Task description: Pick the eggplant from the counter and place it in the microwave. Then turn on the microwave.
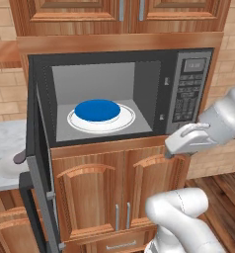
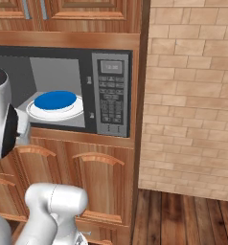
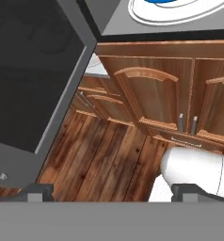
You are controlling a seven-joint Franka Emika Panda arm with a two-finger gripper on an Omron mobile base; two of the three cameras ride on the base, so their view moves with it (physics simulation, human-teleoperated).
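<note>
The microwave [image 1: 124, 99] stands with its door [image 1: 40, 163] swung wide, so the cavity is free to load; a white plate [image 1: 100, 120] with a blue disc [image 1: 97, 109] sits inside. The eggplant [image 1: 19, 157] lies on the counter [image 1: 3, 143] to the left, half hidden behind the door's edge. The tool [image 3: 113, 190] hangs in front of the lower cabinets, jaws fully apart and holding nothing, probably ready for the pick.
</note>
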